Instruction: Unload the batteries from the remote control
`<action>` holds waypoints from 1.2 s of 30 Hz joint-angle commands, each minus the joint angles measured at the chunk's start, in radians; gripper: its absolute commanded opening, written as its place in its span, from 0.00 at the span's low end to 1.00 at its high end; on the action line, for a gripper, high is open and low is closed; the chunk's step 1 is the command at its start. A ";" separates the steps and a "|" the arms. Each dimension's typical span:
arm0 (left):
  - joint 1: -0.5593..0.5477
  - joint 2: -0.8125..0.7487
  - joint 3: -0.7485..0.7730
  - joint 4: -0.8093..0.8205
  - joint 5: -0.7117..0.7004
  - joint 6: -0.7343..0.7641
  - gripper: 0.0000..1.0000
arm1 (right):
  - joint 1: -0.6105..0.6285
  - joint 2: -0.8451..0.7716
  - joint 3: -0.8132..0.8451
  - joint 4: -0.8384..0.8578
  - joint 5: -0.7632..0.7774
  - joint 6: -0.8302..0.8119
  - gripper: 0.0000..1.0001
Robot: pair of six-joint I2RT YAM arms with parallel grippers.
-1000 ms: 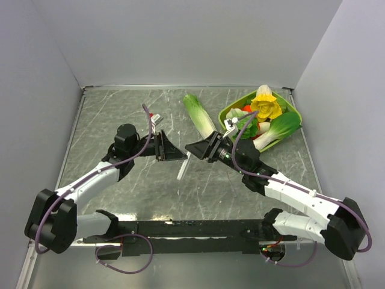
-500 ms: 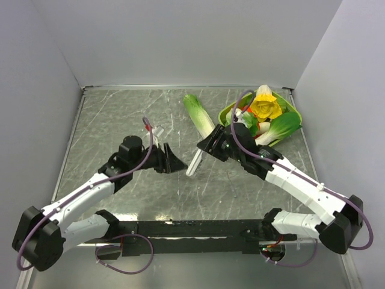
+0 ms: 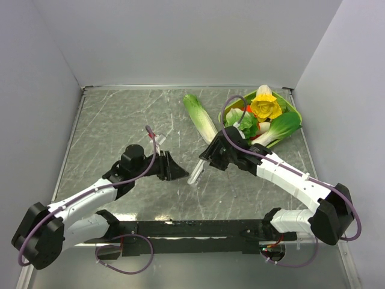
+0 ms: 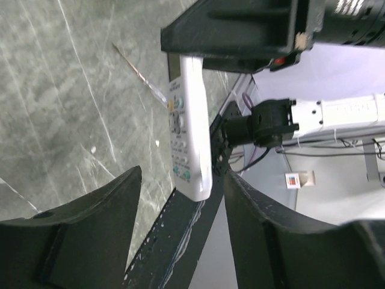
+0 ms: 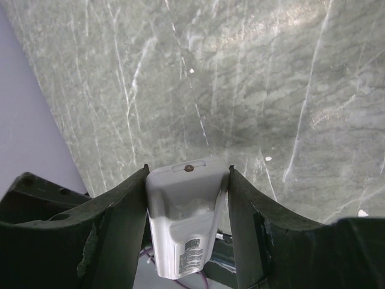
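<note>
Remote control [image 3: 197, 171] is hanging tilted over the middle of the table, clamped at its upper end by the right gripper [image 3: 207, 158]. Over the last second that gripper has been rolling over and carrying it slightly toward the right edge. Left gripper [image 3: 172, 167], fingers spread apart, has been dropping back toward the near edge and is now facing the button side just beside it. Batteries are not showing anywhere, so the arms are probably still lining up for the extraction.

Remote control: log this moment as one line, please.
remote control: clamped in right gripper | left gripper: open around its free end, not yet closed | batteries: none visible
</note>
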 commanded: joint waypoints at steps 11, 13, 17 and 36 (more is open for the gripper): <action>-0.097 0.046 -0.003 0.086 0.027 -0.006 0.59 | -0.008 0.002 -0.005 0.037 -0.023 0.064 0.00; -0.114 0.059 0.000 0.076 0.008 -0.001 0.56 | -0.008 0.002 -0.010 0.040 -0.023 0.070 0.00; -0.128 0.059 -0.014 0.090 -0.009 -0.007 0.51 | -0.013 0.002 -0.016 0.045 -0.025 0.075 0.00; -0.133 0.034 -0.035 0.118 -0.050 -0.026 0.01 | -0.021 -0.004 -0.031 0.059 -0.058 0.075 0.00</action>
